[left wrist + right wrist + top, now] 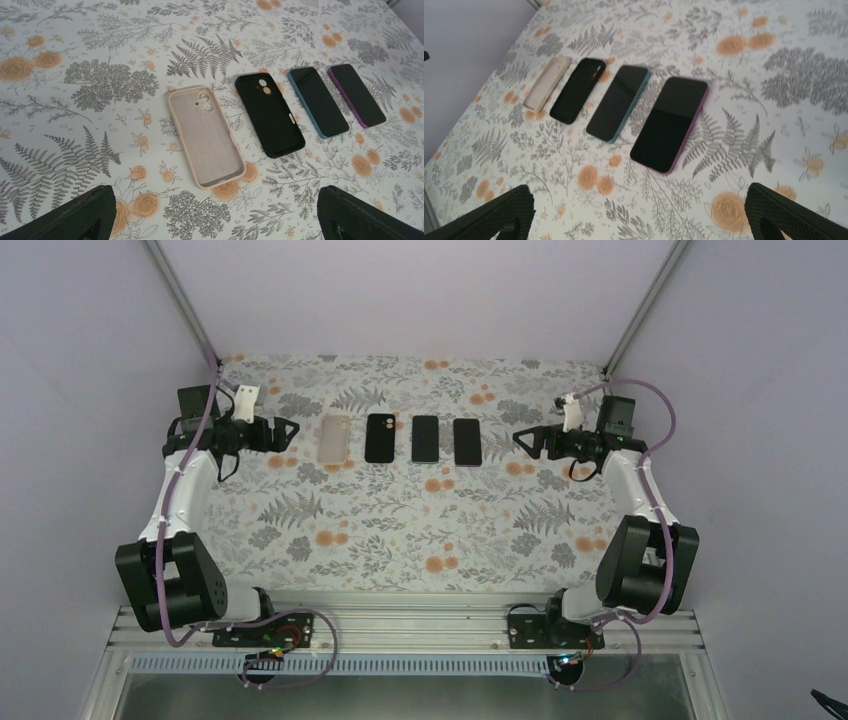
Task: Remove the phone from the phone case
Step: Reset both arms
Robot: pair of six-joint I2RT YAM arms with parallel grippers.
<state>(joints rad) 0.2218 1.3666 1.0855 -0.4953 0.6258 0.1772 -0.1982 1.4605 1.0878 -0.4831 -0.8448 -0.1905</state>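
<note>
Four items lie in a row at the back of the table. From the left they are an empty beige case (336, 438) (205, 135) (546, 82), an empty black case (379, 437) (270, 114) (578, 90), a phone in a teal case (425, 438) (317, 101) (618, 102), and a phone in a purple case (467, 441) (356, 94) (670, 122). Both phones lie screen up. My left gripper (291, 430) (215, 220) hovers open just left of the beige case. My right gripper (519, 438) (639, 215) hovers open just right of the purple-cased phone. Neither holds anything.
A floral cloth (400, 530) covers the table. Lilac walls close in the back and both sides. Aluminium struts (185, 305) rise at the back corners. Both arm bases sit on the rail at the near edge (400, 625).
</note>
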